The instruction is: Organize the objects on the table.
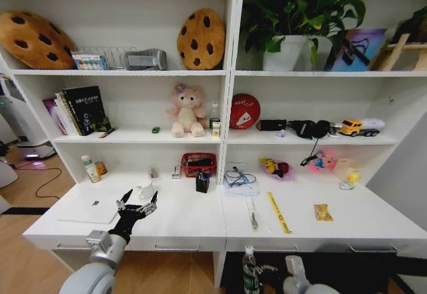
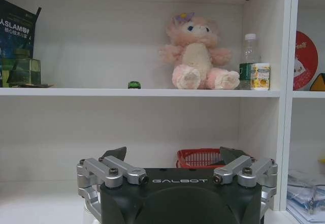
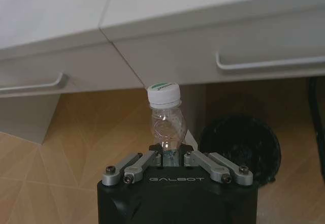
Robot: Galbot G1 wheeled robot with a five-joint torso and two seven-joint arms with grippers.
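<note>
Probably home study: desk (image 1: pixel 200 224), shelves (image 1: pixel 133 137).

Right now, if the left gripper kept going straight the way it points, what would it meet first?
The left gripper, fingers open, hovers over the table and points toward the shelf unit's back. The small white object just ahead looks likely first, though it may sit below the line; otherwise the back panel beside the red basket.

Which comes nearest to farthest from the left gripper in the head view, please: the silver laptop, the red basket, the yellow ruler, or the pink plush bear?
From the left gripper, over the desk's left half:
1. Silver laptop, just to its left on the desk.
2. Red basket, back and to the right.
3. Pink plush bear, on the shelf above.
4. Yellow ruler, on the desk's right half.
</note>
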